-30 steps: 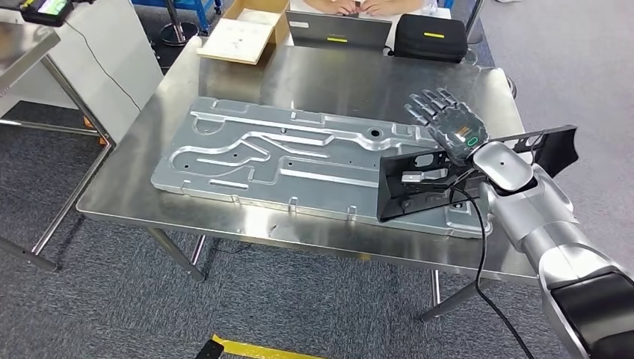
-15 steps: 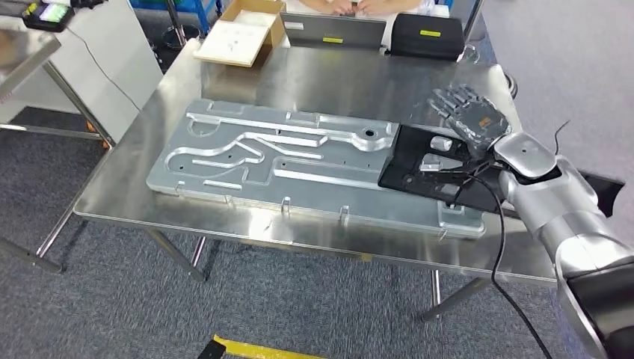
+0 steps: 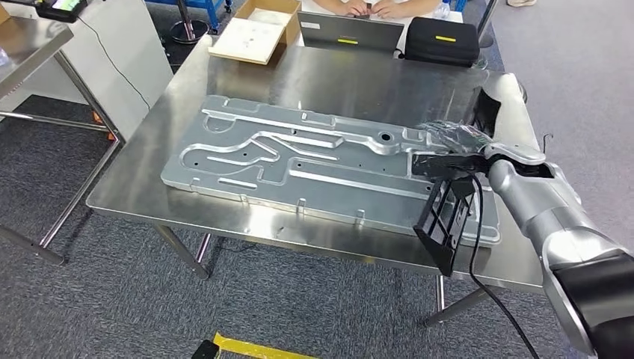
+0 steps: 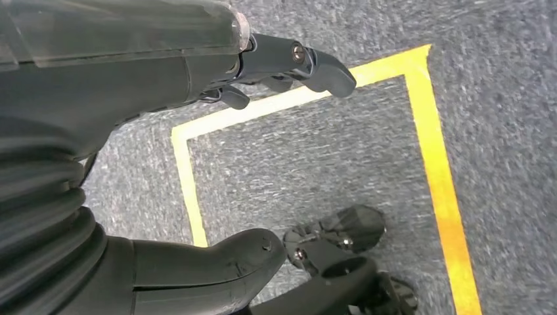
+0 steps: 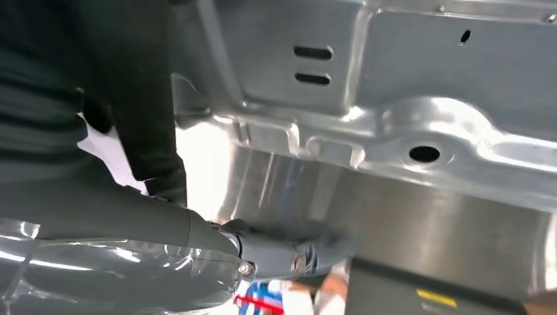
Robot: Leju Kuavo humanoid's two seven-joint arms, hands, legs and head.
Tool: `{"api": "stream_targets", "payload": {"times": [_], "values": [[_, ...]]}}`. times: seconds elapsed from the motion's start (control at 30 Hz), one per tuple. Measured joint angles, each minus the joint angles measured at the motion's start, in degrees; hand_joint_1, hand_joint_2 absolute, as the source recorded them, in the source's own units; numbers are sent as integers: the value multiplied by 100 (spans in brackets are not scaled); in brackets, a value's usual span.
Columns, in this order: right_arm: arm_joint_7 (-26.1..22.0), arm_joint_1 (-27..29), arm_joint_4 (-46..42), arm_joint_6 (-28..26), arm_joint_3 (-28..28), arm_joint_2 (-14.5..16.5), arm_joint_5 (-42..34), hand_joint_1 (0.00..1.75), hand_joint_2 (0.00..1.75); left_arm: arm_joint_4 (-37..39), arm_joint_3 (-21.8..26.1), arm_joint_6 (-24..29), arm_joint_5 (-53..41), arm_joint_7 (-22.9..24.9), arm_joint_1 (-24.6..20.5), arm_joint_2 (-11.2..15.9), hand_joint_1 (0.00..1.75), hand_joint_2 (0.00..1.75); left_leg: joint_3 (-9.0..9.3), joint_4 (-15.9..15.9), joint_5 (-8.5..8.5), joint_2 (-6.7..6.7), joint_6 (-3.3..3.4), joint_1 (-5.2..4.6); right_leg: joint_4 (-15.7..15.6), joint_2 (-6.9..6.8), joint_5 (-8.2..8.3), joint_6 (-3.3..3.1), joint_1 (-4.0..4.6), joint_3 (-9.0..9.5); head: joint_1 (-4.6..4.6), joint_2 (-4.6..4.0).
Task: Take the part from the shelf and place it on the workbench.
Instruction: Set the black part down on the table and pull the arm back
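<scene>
Black and flat, the part [image 3: 446, 217] was a frame-like panel with slotted openings through it, so the metal behind showed between its bars. It stood tilted on edge at the right end of the desk [image 3: 314, 75], its middle at the right robot hand [image 3: 454, 146] and its lower corner hanging past the desk's near edge. It leaned over the right end of a large silver stamped plate [image 3: 299, 161] that lay flat across the desk, with raised ribs, channels and a round hole near the robot hand.

The right robot hand lay blurred at the part's top edge, fingers stretched toward the plate; whether it gripped the part I could not tell. A black cable [image 3: 478, 247] looped down from the wrist beside the part. In the right wrist view a dark upright piece stood close by the hand [image 5: 276, 256], and the plate's [image 5: 407, 98] ribs, two slots and hole lay just beyond.

The left robot hand [image 4: 217, 164] hung over grey carpet [image 4: 315, 151] marked with yellow tape [image 4: 440, 184], fingers apart and holding nothing.

At the desk's far edge sat a laptop [image 3: 348, 34], a black case [image 3: 445, 39] and an open cardboard box [image 3: 258, 34], with a person's hands [image 3: 377, 7] behind the laptop.
</scene>
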Motion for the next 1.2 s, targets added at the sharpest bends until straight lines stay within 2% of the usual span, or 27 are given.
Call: {"api": "stream_targets", "payload": {"times": [0.1,0.13,0.17,0.2,0.27,0.3,0.33,0.4,0.43,0.5,0.53,0.6,0.63,0.67,0.7,0.77,0.83,0.9,0.97,1.0,1.03,1.1,1.13,1.17,1.2], "values": [[29,-4,103,394,14,-112,-242,0,0,0,0,4,-8,0,-5,3,0,175,-9,-4,-4,3,62,-16,1049,41,-483,41,-10,-512,1,-1],[58,18,140,494,28,-142,-298,0,0,0,0,9,-10,1,2,6,0,175,-10,0,-8,3,69,-26,1286,46,-527,41,-10,-644,1,-1],[127,39,171,502,57,-166,-294,0,0,0,0,18,-10,1,6,8,0,175,-10,6,-13,5,74,-37,1311,49,-456,29,-9,-681,1,-1],[236,56,193,387,104,-181,-233,0,0,0,0,31,-8,2,4,10,0,175,-9,12,-18,8,77,-50,1107,50,-281,5,-6,-605,1,-1],[551,54,228,-99,228,-184,-11,0,0,0,0,58,1,1,-10,10,0,175,-8,21,-29,24,72,-80,339,46,120,-76,19,-254,-1,-1],[703,44,247,-348,297,-170,106,0,0,0,0,69,4,1,-19,9,0,175,-14,25,-32,34,60,-94,19,41,237,-112,41,-113,-1,0],[833,36,274,-538,365,-149,214,0,0,0,0,79,7,1,-25,10,0,175,-21,26,-33,44,43,-101,-166,38,282,-138,64,-33,-1,0],[1032,26,342,-776,499,-105,424,0,0,0,0,101,10,1,-32,13,0,175,-28,17,-28,60,-6,-108,-252,41,282,-162,84,-18,-1,0],[1118,26,378,-865,562,-89,517,0,0,0,0,113,10,2,-31,16,0,175,-30,21,-40,63,-32,-108,-272,40,295,-179,66,-6,-1,-1],[1355,22,435,-1107,686,-58,755,0,0,0,0,139,10,2,-27,21,0,175,-109,217,-197,59,-95,-112,-327,35,328,-228,19,18,-3,0],[1545,20,461,-1293,768,-41,950,0,0,0,0,154,10,3,-26,22,0,175,-233,499,-368,56,-125,-101,-343,32,341,-245,4,25,-5,-1],[2037,18,516,-1812,976,-18,1417,0,0,0,0,182,10,15,-21,22,0,175,-584,1281,-736,55,-177,-75,-342,37,346,-260,6,17,-7,-1],[2290,20,540,-2111,1081,-13,1640,0,0,0,0,199,9,24,-12,22,0,175,-719,1575,-823,56,-192,-65,-337,42,346,-260,8,15,-7,-1],[2518,24,563,-2399,1162,-14,1825,0,0,0,0,214,7,32,-4,22,0,175,-758,1659,-797,57,-199,-60,-330,49,345,-259,9,13,-7,-1],[2724,28,582,-2681,1226,-24,1994,0,0,0,0,229,3,37,1,22,0,175,-685,1512,-669,57,-197,-56,-322,57,343,-256,9,13,-7,-1],[3126,39,610,-3268,1317,-69,2353,0,0,0,-1,257,-17,49,0,22,0,175,-292,722,-303,51,-163,-54,-295,72,331,-238,10,8,-7,0],[3640,56,613,-3993,1367,-166,2828,0,0,0,-7,283,-48,72,-6,21,0,175,8,129,-120,42,-106,-64,-261,84,319,-191,29,-13,-5,0],[4071,93,599,-4647,1378,-299,3239,0,0,0,-16,309,-82,100,-6,19,0,175,52,32,-110,39,-49,-81,-255,88,324,-127,41,-27,-5,0],[4086,153,563,-4959,1331,-402,3305,0,0,0,-21,324,-102,116,-5,10,0,175,65,-19,-73,48,22,-61,-234,89,292,-67,34,-40,-5,0],[4040,189,539,-5032,1280,-427,3327,0,0,0,-22,326,-104,119,-14,7,0,175,71,-49,-50,58,59,-46,-114,90,198,-37,29,-92,-4,1],[4046,227,514,-5092,1217,-446,3418,0,0,0,-25,326,-105,120,-26,-2,0,175,75,-73,-30,68,87,-32,121,90,43,-8,19,-196,-2,0],[4205,310,474,-5239,1112,-482,3722,0,0,0,-35,326,-111,122,-42,-14,0,175,63,-76,-18,75,109,-33,866,88,-337,46,-5,-525,1,0],[4284,355,455,-5307,1071,-508,3828,0,0,0,-43,326,-115,125,-37,-20,0,175,60,-71,-19,74,111,-33,1183,88,-440,67,-16,-672,2,0],[4345,402,426,-5366,1036,-537,3885,0,0,0,-50,326,-117,127,-29,-21,0,175,60,-64,-22,71,110,-32,1326,88,-438,80,-25,-742,2,0],[4406,453,367,-5418,1005,-574,3913,0,0,0,-57,326,-121,129,-24,-22,0,175,62,-54,-30,68,105,-30,1245,87,-325,88,-35,-706,2,0]]}}
